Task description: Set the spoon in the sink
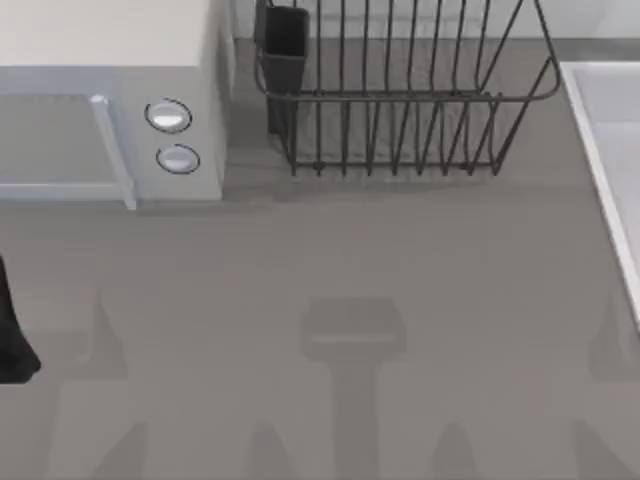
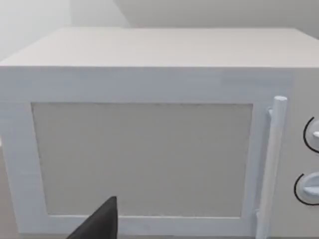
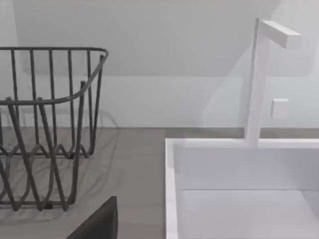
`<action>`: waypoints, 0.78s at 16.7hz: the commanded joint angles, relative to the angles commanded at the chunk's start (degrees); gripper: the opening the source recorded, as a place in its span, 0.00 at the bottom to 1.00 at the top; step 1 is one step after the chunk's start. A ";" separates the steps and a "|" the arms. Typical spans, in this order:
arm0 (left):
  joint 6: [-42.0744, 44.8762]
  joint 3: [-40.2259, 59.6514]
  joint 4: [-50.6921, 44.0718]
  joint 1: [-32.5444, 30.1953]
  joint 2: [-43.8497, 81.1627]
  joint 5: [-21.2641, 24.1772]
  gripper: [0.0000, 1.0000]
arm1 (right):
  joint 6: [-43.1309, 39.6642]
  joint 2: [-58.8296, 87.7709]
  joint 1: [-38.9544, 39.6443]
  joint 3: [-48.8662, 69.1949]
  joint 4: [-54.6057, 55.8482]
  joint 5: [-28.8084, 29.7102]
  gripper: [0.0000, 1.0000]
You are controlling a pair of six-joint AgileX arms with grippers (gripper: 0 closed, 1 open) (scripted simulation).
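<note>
The spoon is out of view. The sink (image 1: 600,150) is a pale basin with a raised rim at the table's right edge. In the right wrist view the sink (image 3: 172,189) lies close ahead, smooth inside, with a white faucet (image 3: 255,84) at its back rim. A dark part of my right gripper (image 3: 99,221) juts in beside the sink's near corner. My left gripper (image 1: 12,335) sits at the table's far left edge. In the left wrist view my left gripper (image 2: 99,221) faces the microwave door.
A white microwave (image 1: 110,110) with two round knobs stands at the back left, its handle (image 2: 271,164) towards the middle. A dark wire dish rack (image 1: 400,100) with a dark cup (image 1: 285,45) in its corner stands at the back centre, just left of the sink.
</note>
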 joint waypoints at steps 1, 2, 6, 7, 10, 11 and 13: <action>0.00 0.00 0.00 0.00 0.00 0.00 1.00 | 0.00 0.00 0.00 0.00 0.00 0.00 1.00; 0.00 0.00 0.00 0.00 0.00 0.00 1.00 | 0.01 0.08 -0.01 0.08 -0.07 0.00 1.00; 0.00 0.00 0.00 0.00 0.00 0.00 1.00 | 0.63 6.24 -0.61 5.37 -5.74 -0.01 1.00; 0.00 0.00 0.00 0.00 0.00 0.00 1.00 | 0.92 9.33 -0.83 7.67 -8.38 -0.07 1.00; 0.00 0.00 0.00 0.00 0.00 0.00 1.00 | 1.97 21.99 -1.56 15.75 -18.32 -0.32 1.00; 0.00 0.00 0.00 0.00 0.00 0.00 1.00 | 2.38 27.05 -1.83 18.65 -22.08 -0.42 1.00; 0.00 0.00 0.00 0.00 0.00 0.00 1.00 | 3.20 37.72 -2.40 24.51 -29.81 -0.59 1.00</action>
